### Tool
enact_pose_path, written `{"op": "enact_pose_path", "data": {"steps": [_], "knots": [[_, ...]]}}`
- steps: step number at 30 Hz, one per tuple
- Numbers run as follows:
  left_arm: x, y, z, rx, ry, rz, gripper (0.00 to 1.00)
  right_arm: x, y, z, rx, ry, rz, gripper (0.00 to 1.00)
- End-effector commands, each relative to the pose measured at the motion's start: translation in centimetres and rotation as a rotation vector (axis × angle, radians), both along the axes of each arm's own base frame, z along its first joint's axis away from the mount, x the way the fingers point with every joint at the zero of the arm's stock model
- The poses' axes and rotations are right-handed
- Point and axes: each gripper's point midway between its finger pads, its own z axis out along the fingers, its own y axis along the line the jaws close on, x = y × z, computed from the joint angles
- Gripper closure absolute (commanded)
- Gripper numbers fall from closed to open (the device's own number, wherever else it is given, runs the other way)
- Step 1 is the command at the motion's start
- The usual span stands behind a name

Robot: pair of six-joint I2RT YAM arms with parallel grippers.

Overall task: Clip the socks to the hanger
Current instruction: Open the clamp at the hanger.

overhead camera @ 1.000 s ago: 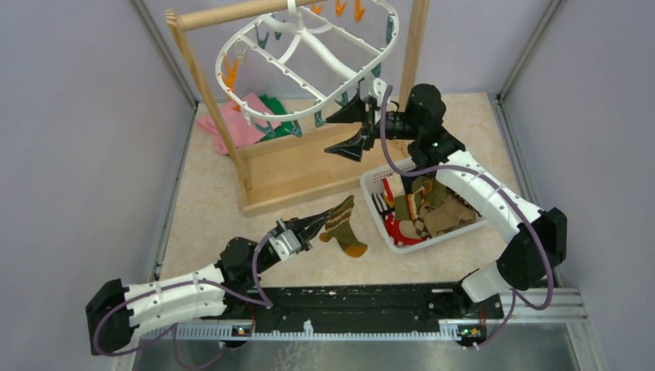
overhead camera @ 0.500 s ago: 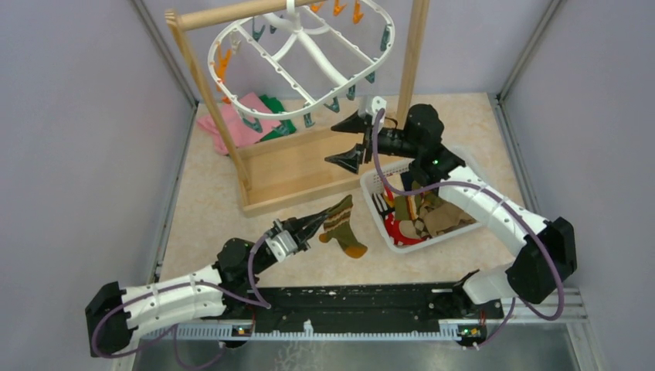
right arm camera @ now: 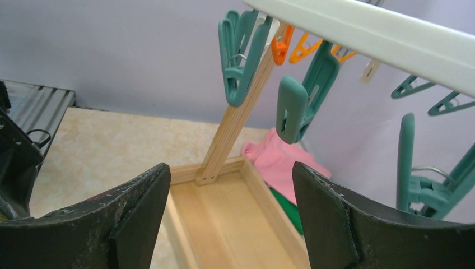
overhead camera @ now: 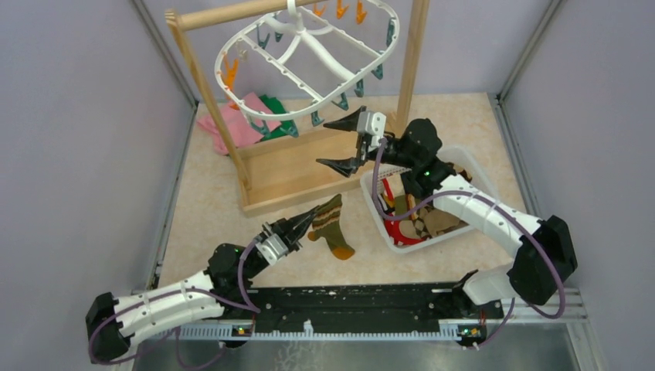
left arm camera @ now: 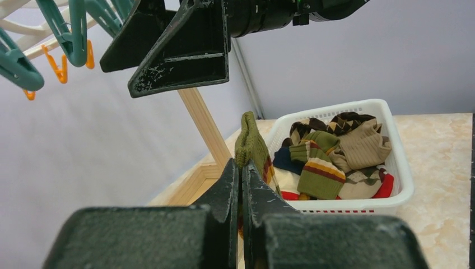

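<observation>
One sock (overhead camera: 330, 228), olive with orange stripes, is pinched tight in the left gripper (overhead camera: 309, 219). Its jaws are closed flat on one end of it. The sock is up in the air, just in front of the wooden rack (overhead camera: 301, 166). More socks (left arm camera: 325, 162) lie piled in the white basket (left arm camera: 401, 168) beside it.

The right gripper (right arm camera: 229, 174) is spread wide and holds nothing. It is up under the hanger (right arm camera: 364, 36), near a teal clip (right arm camera: 294, 109) that hangs down.

I think the sock is very light and soft. It flops and bends, so it will not stay straight by itself. It is not slippery and it will not break. A good place to hold it is near one edge, with a little bit of cloth sticking out past the fingers. That free bit can go into the clip.

The clip looks hard and springy. I think it must be squeezed at its top ends to open its mouth.
</observation>
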Motion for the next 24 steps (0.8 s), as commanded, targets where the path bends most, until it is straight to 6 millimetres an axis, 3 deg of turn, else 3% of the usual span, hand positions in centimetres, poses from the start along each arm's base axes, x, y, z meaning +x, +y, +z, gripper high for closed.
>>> {"op": "enact_pose_path", "data": {"steps": [1, 6, 12, 24], "knots": [[0.6, 0.6, -0.2, 0.011, -0.014, 0.053, 1.0, 0.1, 0.5, 2.3, 0.073, -0.119, 0.01, 0.2], [0.9, 0.3, 0.1, 0.038, -0.045, 0.065, 1.0, 0.5, 1.1, 2.1, 0.082, -0.124, 0.025, 0.2], [1.3, -0.1, 0.4, 0.069, -0.066, 0.084, 1.0, 2.8, 1.0, 2.8, 0.135, -0.06, -0.072, 0.16], [1.7, -0.4, 0.4, 0.089, -0.082, 0.097, 1.0, 3.0, 1.1, 4.9, 0.188, -0.094, -0.068, 0.17]]}}
